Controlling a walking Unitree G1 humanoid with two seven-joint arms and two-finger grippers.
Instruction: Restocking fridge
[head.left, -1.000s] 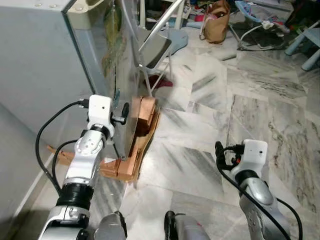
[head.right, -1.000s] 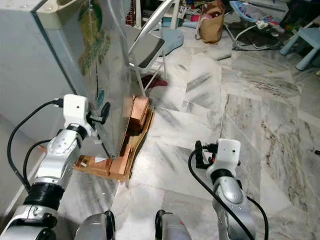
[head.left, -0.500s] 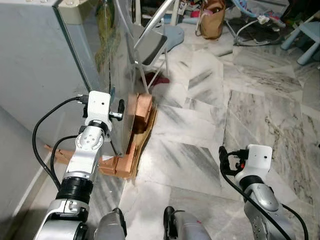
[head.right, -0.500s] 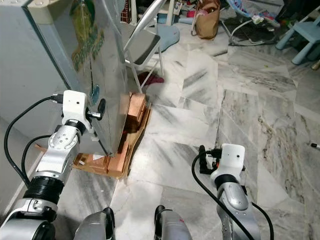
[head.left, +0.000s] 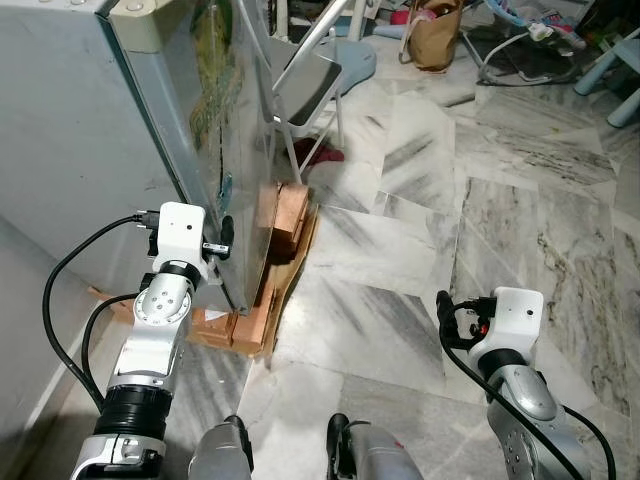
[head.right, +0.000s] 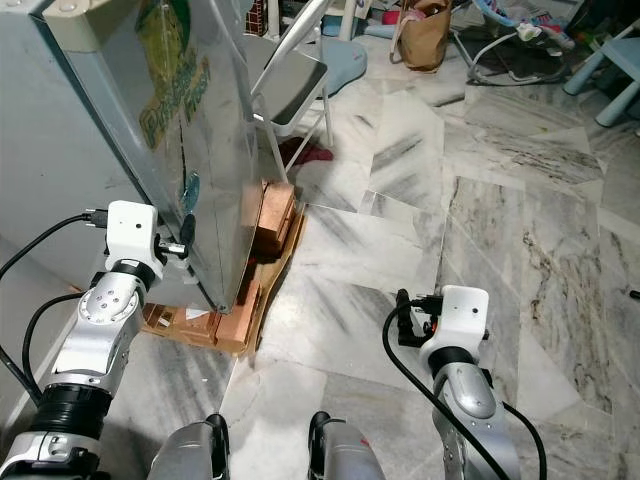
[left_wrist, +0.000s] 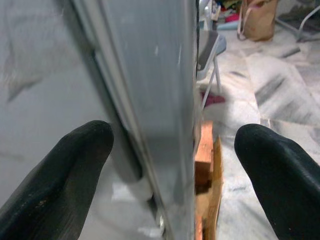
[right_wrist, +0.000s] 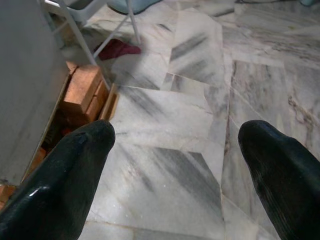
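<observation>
We see the opening step of restocking: our left gripper, fingers spread, straddles the front edge of the fridge door at 10 o'clock. Next, in our judgement, the fingers must close on that edge and swing the door outward. Our right gripper, also spread and empty, hangs at 4 o'clock over the marble floor. The fridge stands on wooden blocks; a folding chair lies at 12 o'clock, a brown bag beyond at 1 o'clock.
</observation>
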